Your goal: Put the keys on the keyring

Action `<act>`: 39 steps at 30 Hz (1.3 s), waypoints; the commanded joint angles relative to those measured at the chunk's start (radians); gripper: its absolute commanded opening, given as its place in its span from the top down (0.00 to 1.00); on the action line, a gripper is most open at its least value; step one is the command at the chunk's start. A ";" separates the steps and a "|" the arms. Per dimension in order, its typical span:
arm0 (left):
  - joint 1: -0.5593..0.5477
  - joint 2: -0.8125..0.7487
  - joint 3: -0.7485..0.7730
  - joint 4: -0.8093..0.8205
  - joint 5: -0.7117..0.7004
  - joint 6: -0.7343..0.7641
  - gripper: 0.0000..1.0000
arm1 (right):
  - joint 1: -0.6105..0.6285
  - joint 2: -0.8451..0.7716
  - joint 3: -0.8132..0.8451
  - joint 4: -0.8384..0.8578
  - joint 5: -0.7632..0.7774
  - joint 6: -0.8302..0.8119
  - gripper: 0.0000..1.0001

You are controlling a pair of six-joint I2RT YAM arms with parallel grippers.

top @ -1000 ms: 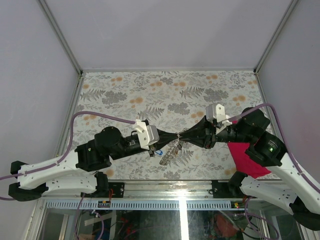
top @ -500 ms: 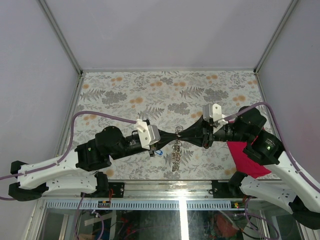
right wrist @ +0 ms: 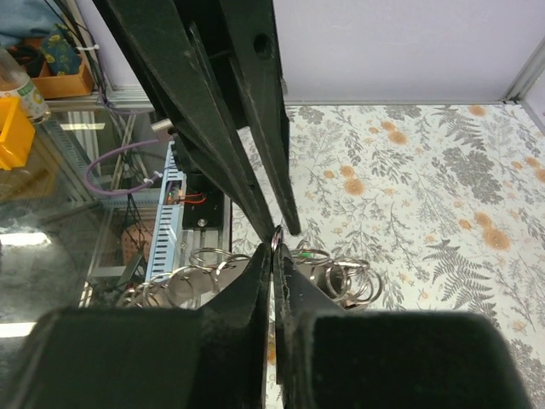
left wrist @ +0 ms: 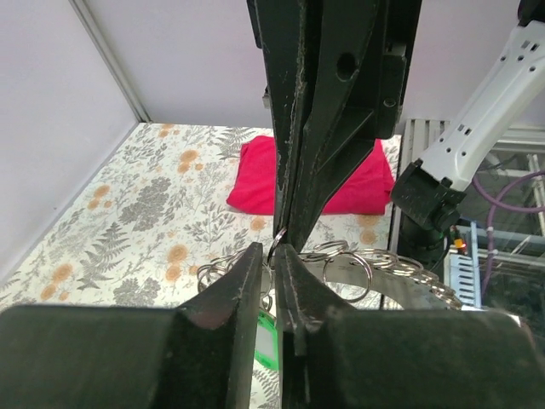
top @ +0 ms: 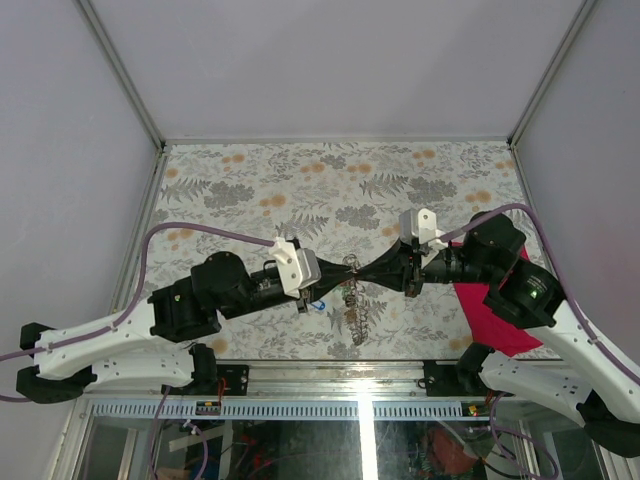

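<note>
My left gripper (top: 344,268) and right gripper (top: 359,268) meet tip to tip above the table's front middle. Both are shut on the small silvery keyring (left wrist: 277,241), seen edge-on between the left jaws (left wrist: 271,249) and pinched at the right jaws' tips (right wrist: 274,247). Its link chain (top: 355,312) hangs down from the ring and shows as loops in the left wrist view (left wrist: 375,260) and the right wrist view (right wrist: 341,277). A green key (left wrist: 266,341) hangs below the left fingers. A small blue key (top: 318,305) shows under the left gripper. Other keys are hidden.
A crimson cloth (top: 495,315) lies at the front right, partly under the right arm; it also shows in the left wrist view (left wrist: 306,175). The floral table surface (top: 300,190) is walled on three sides. A metal rail (top: 330,405) runs along the near edge.
The right gripper has pushed a little to the left, toward the left gripper. The chain, slanted to the lower left before, now hangs straight down.
</note>
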State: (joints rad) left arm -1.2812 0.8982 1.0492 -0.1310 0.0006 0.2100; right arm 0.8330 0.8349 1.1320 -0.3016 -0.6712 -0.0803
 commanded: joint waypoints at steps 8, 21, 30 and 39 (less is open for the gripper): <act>0.006 -0.132 0.011 0.082 0.035 -0.038 0.75 | 0.001 -0.081 -0.056 0.287 -0.005 0.127 1.00; 0.007 -0.144 -0.009 0.166 0.107 -0.053 0.74 | 0.001 -0.100 -0.265 0.894 -0.030 0.445 1.00; 0.007 -0.145 -0.005 0.169 0.080 -0.057 0.74 | 0.002 -0.088 -0.228 0.873 -0.070 0.436 1.00; 0.009 -0.108 0.044 0.115 0.102 -0.048 0.74 | 0.002 -0.090 -0.154 0.680 -0.104 0.328 1.00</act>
State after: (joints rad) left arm -1.2800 0.7673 1.0477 -0.0380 0.0887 0.1669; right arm 0.8330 0.7509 0.8730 0.4217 -0.7528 0.3241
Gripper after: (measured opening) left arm 0.262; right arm 0.011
